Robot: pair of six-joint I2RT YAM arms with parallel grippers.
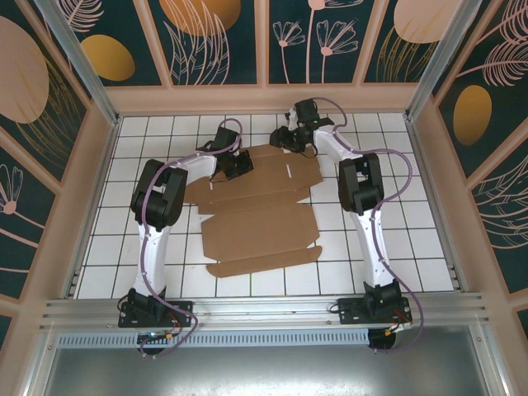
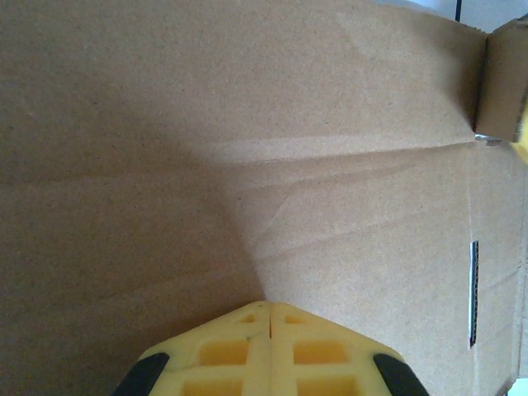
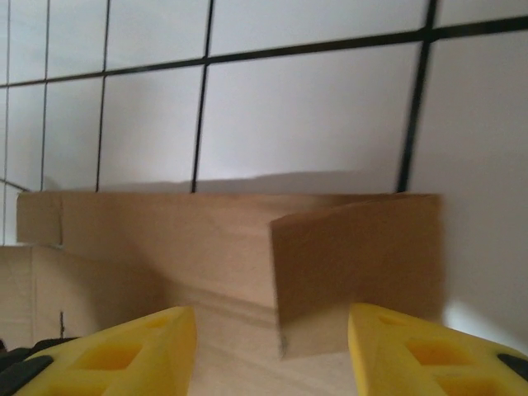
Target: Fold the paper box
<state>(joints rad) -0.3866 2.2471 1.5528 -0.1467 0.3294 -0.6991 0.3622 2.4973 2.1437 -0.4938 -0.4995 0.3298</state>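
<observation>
My left tool (image 1: pixel 238 165), pressed together, has its tips down on the paper box (image 1: pixel 260 219), I judge to pin the flat panel. My right tool (image 3: pixel 272 330) is spread before a raised far flap (image 3: pixel 355 264), ready to fold it. The box lies mid-counter (image 1: pixel 148 136) on white gridded tile, with floral wall panels (image 1: pixel 214 41) around.

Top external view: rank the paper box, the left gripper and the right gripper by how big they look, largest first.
1. paper box, by far the largest.
2. left gripper and right gripper: about alike; they are seen at different angles, so not ranked.
</observation>
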